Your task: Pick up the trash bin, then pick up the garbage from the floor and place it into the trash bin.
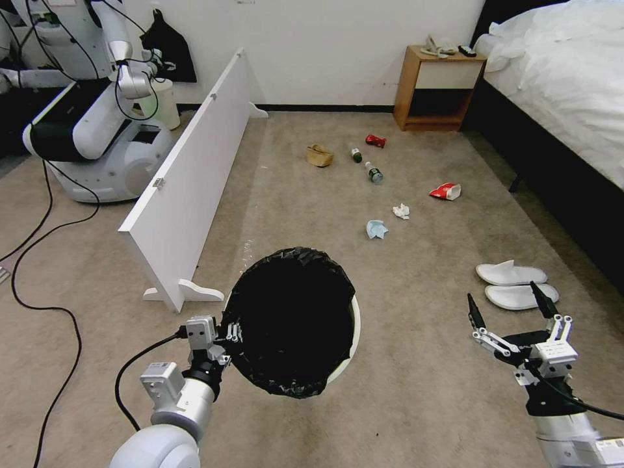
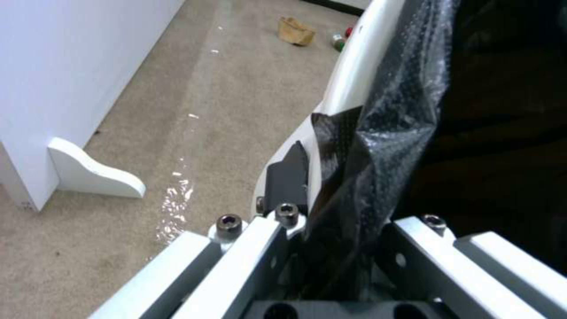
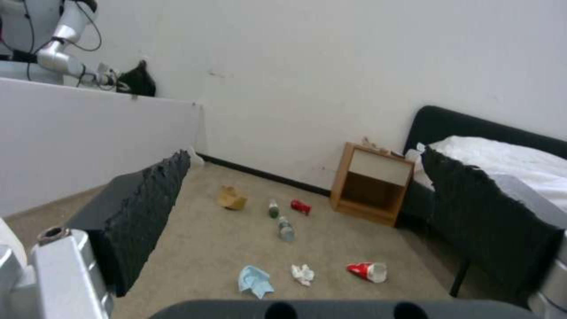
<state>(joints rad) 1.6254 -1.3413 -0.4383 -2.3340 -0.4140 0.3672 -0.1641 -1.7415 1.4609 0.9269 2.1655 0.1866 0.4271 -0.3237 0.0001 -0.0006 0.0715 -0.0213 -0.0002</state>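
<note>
Left gripper is pinching the trash bin by rim and bag; liner could slip. Right gripper is hanging spread wide.

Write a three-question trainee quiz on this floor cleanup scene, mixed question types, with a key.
1. True or false: the left gripper is clamped on the rim of the trash bin.
2. Which item lies nearest the right gripper? A) tan paper bag B) white slippers C) blue mask
3. Fill in: the right gripper's jaws stand ____.

Key: 1 true, its fingers pinch the black bag over the rim; 2 B; 3 open, holding nothing.
</note>
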